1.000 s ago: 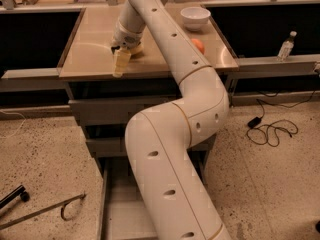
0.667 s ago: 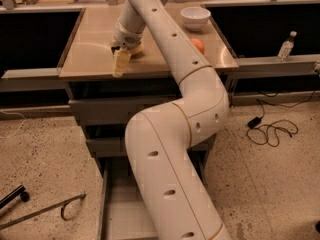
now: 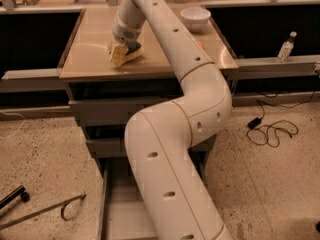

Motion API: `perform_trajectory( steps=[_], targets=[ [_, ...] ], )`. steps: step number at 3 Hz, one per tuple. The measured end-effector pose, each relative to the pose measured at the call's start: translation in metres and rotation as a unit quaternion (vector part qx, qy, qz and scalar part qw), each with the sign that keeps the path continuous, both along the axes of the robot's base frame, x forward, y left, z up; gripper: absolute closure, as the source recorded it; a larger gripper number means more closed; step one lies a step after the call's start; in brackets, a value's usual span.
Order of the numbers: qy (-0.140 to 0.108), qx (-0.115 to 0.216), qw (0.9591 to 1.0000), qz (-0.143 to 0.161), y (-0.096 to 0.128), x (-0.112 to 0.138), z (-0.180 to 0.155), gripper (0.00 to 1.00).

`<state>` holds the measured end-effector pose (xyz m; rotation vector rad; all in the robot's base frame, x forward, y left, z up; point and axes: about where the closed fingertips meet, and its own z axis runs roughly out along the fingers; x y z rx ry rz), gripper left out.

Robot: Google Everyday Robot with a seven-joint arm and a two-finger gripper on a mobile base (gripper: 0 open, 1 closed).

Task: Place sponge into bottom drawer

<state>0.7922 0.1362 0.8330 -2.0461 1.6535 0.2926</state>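
Observation:
The sponge (image 3: 133, 49), dark green on pale yellow foam, is at the front left of the cabinet's tan top (image 3: 85, 59). My gripper (image 3: 119, 56) reaches down from the white arm and is shut on the sponge, holding it just off the top. The bottom drawer (image 3: 116, 216) stands pulled out at the foot of the cabinet, its flat grey inside showing. My arm's big white links hide its right half.
A white bowl (image 3: 195, 18) sits at the back right of the top, with a sliver of the orange (image 3: 200, 44) beside my arm. Two shut grey drawers (image 3: 100, 111) are above the open one. A bottle (image 3: 286, 46) stands on the right ledge. A black cable (image 3: 270, 130) and a metal tool (image 3: 47, 211) lie on the floor.
My gripper and the sponge have risen slightly from the cabinet top. Nothing else has moved.

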Motion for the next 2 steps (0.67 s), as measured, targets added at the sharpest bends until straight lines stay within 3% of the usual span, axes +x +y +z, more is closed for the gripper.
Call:
perform_trajectory(
  steps=[1, 2],
  targets=[
    [-0.020, 0.033, 0.9992, 0.012, 0.0051, -0.0059, 0.0293, 1.00],
    [-0.021, 0.032, 0.9992, 0.012, 0.0049, -0.0058, 0.0295, 1.00]
  ],
)
